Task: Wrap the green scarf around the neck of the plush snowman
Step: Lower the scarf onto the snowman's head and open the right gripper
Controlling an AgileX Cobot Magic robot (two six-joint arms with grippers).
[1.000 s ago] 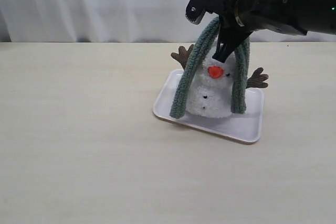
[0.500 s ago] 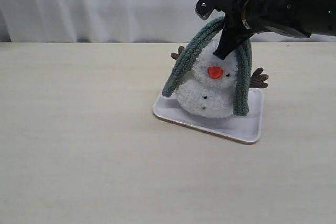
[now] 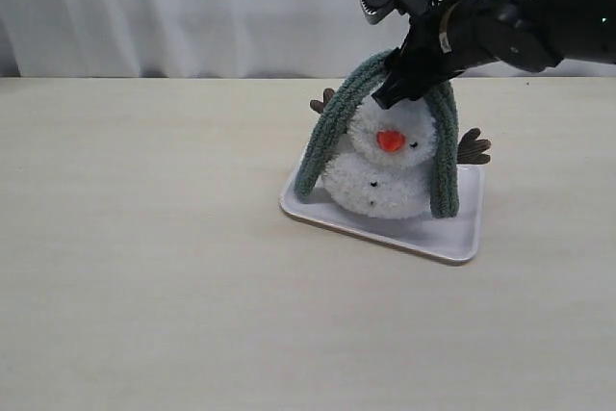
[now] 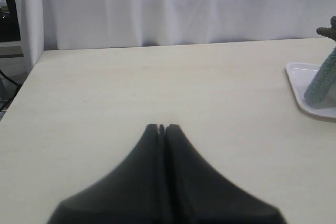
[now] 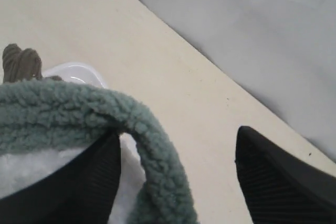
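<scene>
The plush snowman stands on a white tray. The green scarf lies arched over the top of its head, one end hanging down each side to the tray, above the neck. My right gripper hovers open over the head. In the right wrist view the scarf passes by one finger of the right gripper, with the other finger well apart. My left gripper is shut and empty over bare table, far from the tray.
A brown twig arm sticks out on the snowman's right and another behind the left strand. A white curtain backs the table. The tray sits right of the table's middle, with open tabletop to the left and front.
My right gripper has opened and let go of the scarf, which now rests on the snowman's head. The left strand swung outward and the snowman settled lower on the tray.
</scene>
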